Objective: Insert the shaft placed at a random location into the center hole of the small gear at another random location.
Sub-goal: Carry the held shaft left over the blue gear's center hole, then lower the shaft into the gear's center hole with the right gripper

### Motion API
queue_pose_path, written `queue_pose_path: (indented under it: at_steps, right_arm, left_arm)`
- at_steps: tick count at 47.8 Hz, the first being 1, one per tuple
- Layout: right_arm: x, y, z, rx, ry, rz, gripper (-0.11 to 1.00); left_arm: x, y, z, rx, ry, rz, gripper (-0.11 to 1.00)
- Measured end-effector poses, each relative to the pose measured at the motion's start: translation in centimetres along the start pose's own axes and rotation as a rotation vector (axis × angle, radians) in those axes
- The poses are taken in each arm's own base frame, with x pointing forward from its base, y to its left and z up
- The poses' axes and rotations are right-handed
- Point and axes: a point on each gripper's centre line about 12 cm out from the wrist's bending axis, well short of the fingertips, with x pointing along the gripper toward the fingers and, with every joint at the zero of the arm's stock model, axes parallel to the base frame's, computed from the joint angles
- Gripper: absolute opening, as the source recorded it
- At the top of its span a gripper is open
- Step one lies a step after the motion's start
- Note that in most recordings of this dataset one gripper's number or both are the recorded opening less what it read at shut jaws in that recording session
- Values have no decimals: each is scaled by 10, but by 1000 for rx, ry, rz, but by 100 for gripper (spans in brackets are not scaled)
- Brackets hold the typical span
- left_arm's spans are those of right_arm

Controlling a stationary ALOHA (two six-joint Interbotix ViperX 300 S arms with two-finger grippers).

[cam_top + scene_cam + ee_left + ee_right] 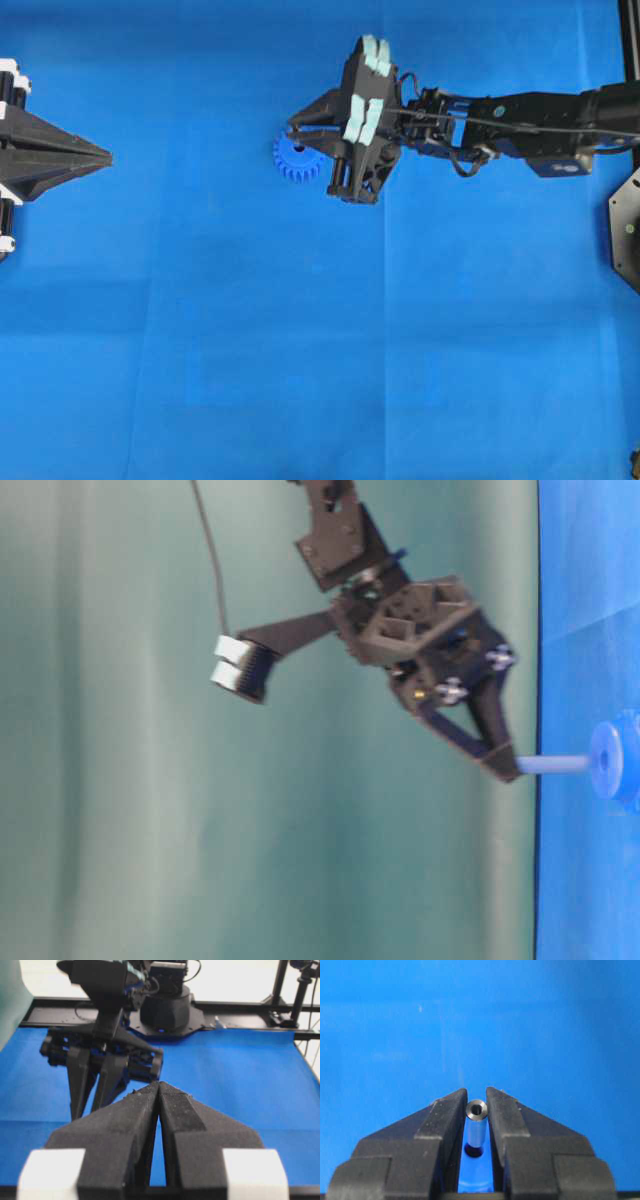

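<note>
- Blue cloth [300, 350]: covered the whole work surface, faint fold lines across it.
- Right arm [540, 115]: reached in from the right edge of the overhead view toward the middle of the cloth, wrist bent down over the gear.
- Right gripper [476, 1110]: pointed at a shallow slant toward the cloth, fingers nearly together with only the shaft's width between them, pinched on the shaft near its upper end; in the table-level view fingertips [503, 767] met the shaft's free end.
- Left gripper [105, 157]: parked at the left edge of the overhead view, well apart from the gear; fingers [142, 1105] pressed together along their length in the left wrist view, nothing between them.
- Small gear [297, 160]: flat on the cloth, left of centre in the far half, just beside and partly under the right gripper.
- Shaft [476, 1125]: upright between the right fingers, hollow top end visible; lower end met the gear's hub [606, 761].
- Center hole [474, 1150]: dark spot directly below the shaft; depth of entry not discernible.
</note>
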Motion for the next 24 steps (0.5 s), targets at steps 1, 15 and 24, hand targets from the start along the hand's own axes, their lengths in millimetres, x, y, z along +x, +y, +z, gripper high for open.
queue_pose_path:
  at_steps: [1, 15, 24]
  right_arm:
    - [1, 0, -2, 0, 5, 0, 4]
    - [11, -1, -17, 0, 37, -5, 4]
    - [11, -2, -18, 2, 38, -5, 4]
  left_arm:
    - [0, 0, 1, 0, -3, 0, 0]
    - [0, 0, 0, 0, -2, 0, 0]
    - [0, 0, 0, 0, 0, 0, 0]
